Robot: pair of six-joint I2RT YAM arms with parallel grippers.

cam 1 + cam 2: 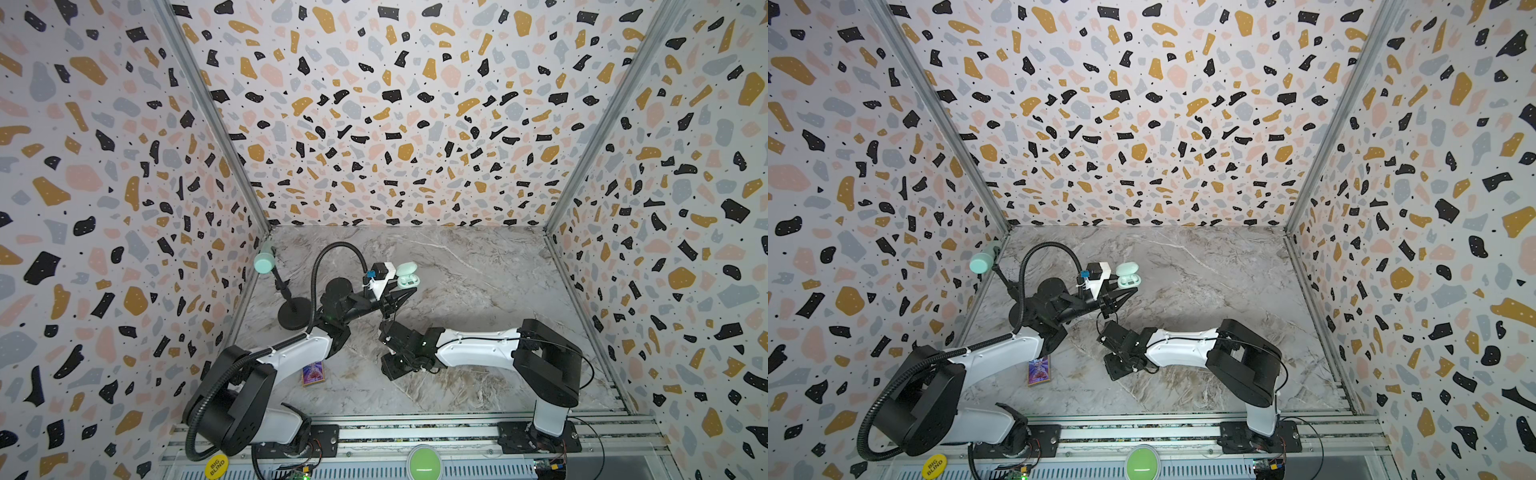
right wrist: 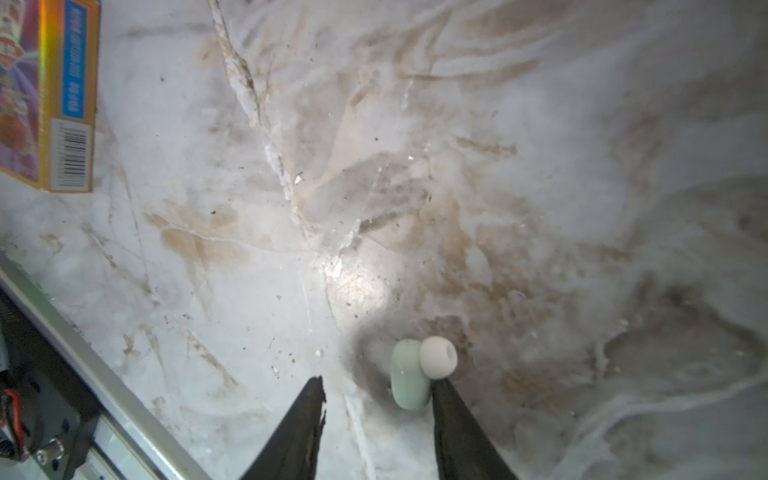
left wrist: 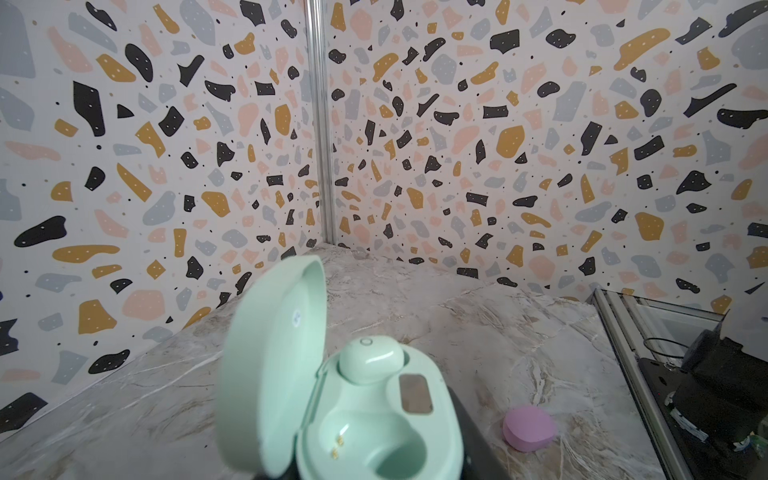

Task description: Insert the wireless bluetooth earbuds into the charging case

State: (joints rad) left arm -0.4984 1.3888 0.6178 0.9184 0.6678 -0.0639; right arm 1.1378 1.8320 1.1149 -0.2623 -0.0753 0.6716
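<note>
This is a robot lab's test cell. Terrazzo-print walls (image 1: 395, 124) box in three sides around the left claw (image 1: 409, 292) and right claw (image 2: 379, 382), and aluminium posts (image 1: 219, 124) join them. A marble-print tabletop (image 1: 478, 282) lies under both claws. Behind the claws, the arms (image 1: 478, 349) are bolted to an aluminium rail (image 1: 415, 432). A green button (image 1: 423, 461) and a bare circuit board (image 1: 548, 467) sit just past it.

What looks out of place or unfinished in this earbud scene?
The open charging case holds one mint earbud, but its second socket is empty. The matching earbud sits outside, against one finger of the right gripper, whose jaws stand apart. A lilac object also lies loose on the table.
</note>
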